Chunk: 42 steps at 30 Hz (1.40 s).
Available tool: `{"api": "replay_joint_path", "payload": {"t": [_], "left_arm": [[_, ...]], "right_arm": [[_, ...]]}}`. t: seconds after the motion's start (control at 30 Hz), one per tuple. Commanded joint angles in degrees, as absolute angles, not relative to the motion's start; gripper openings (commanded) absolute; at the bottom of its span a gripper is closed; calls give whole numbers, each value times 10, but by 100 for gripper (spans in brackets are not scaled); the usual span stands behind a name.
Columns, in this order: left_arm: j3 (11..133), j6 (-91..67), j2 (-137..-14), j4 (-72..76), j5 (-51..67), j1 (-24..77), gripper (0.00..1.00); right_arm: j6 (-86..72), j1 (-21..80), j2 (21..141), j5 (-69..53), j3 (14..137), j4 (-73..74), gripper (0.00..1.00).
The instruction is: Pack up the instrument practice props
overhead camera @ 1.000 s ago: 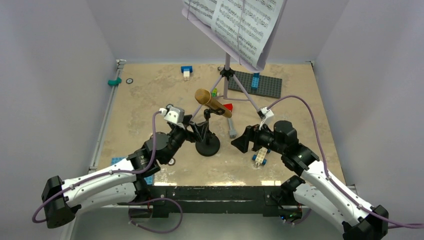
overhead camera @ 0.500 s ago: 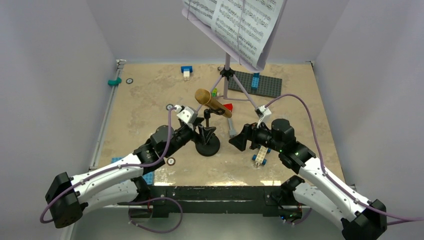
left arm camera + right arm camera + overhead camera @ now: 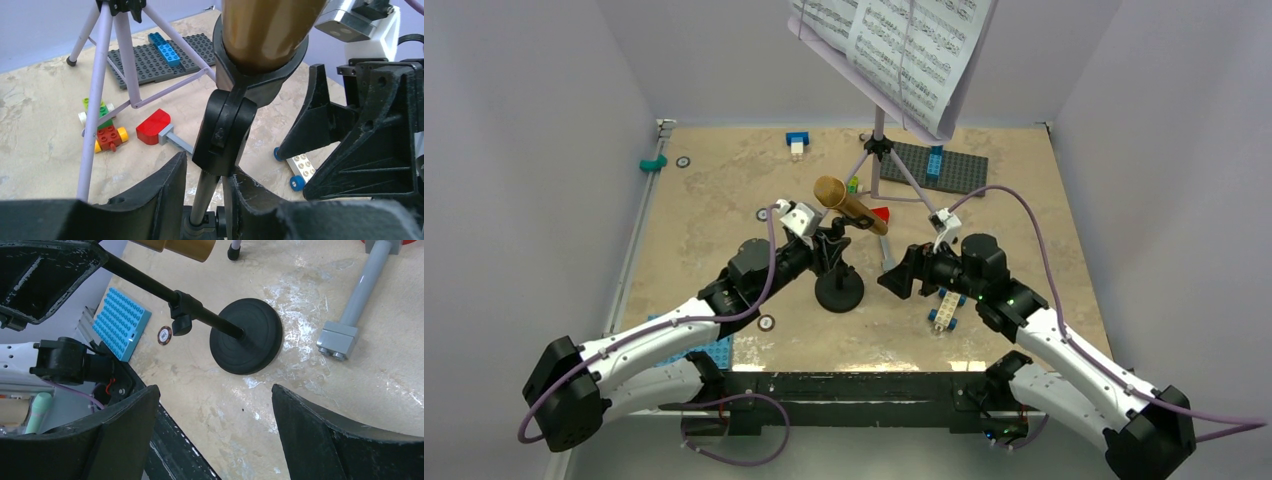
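Nothing packed yet. On the bench [image 3: 714, 200], the left pincer [image 3: 205, 166] brackets the post of the mic stand [image 3: 839, 290], just under its clip; whether it grips cannot be told. The gold mic [image 3: 849, 203] sits clipped on top. Behind, the music stand [image 3: 879, 150] holds its pages [image 3: 904, 40]. The right pincer [image 3: 215, 390] gapes beside the base. A second earlier the left pincer was wider and short of the post; the right arm has edged in.

Your top view looks down from above the near edge over the whole table [image 3: 714, 200]. Your left wrist view sits close against the mic stand [image 3: 222, 132], facing the far side. Your right wrist view looks steeply down on its base. All three share that stand.
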State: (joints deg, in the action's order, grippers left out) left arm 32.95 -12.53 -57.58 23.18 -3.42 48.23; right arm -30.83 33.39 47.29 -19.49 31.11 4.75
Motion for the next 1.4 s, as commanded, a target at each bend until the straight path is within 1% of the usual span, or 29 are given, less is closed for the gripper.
{"api": "replay_joint_path", "payload": {"t": [0.0,0.07,0.17,0.27,0.47,0.6,0.8,1.07,1.23,1.37], "left_arm": [[354,-118,-581,281,-4,478,34],[353,-121,-584,286,-3,478,30],[350,-125,-587,296,10,478,17],[349,-123,-590,293,13,478,0],[334,-137,-587,294,3,481,0],[326,-126,-583,286,-71,506,0],[330,-96,-595,286,-181,570,0],[324,-106,-601,286,-247,589,0],[333,-111,-610,275,-277,598,0],[344,-108,-621,262,-303,615,0]], "right_arm": [[-319,335,483,-215,311,7,87],[-323,335,490,-220,310,3,87],[-333,336,501,-225,308,-23,87],[-345,336,513,-228,302,-53,86],[-379,336,554,-236,287,-121,80],[-396,336,581,-243,282,-159,76],[-430,338,629,-261,279,-229,72],[-437,350,684,-283,299,-256,60],[-441,356,708,-289,306,-275,59],[-446,360,725,-289,313,-295,61]]}}
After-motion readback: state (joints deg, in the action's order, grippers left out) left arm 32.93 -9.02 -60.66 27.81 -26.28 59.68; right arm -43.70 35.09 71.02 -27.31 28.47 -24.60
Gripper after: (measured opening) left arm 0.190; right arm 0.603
